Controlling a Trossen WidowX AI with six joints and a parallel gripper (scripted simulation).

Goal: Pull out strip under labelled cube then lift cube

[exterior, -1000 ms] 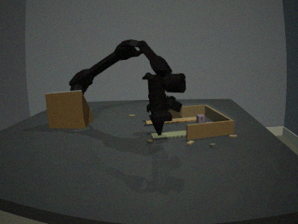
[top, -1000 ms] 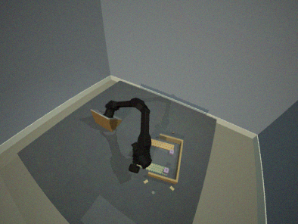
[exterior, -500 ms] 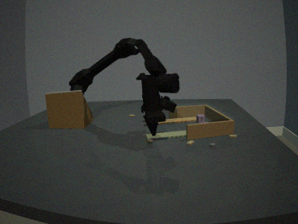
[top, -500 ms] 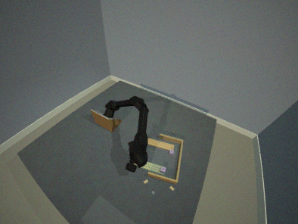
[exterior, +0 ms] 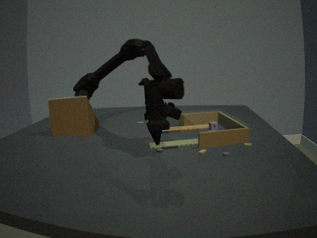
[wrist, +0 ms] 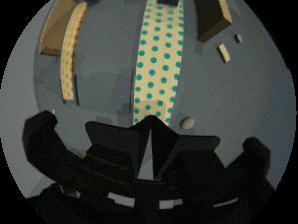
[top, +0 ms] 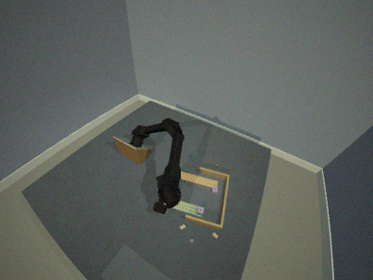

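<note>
Purple cube [top: 215, 189] [exterior: 213, 126] [wrist: 90, 1]: dark mark, illegible

A: Type of place?
B: Reads as a bare test room or lab corner; exact type not certain. Plain grey walls [top: 237, 61] [exterior: 241, 52], pale baseboard [top: 298, 160] [exterior: 295, 140].
A: Further evidence?
B: Robot arm [top: 175, 151] [exterior: 109, 66] mounted at a dark bench [top: 85, 203] [exterior: 100, 189]; open-sided wooden frame [top: 225, 201] [exterior: 223, 138] [wrist: 214, 22], dotted strips [top: 189, 207] [exterior: 181, 143] [wrist: 157, 65].

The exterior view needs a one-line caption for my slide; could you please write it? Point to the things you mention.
Closed gripper [exterior: 157, 144] pointing down at the outer end of a green-patterned strip [exterior: 181, 143].
</note>
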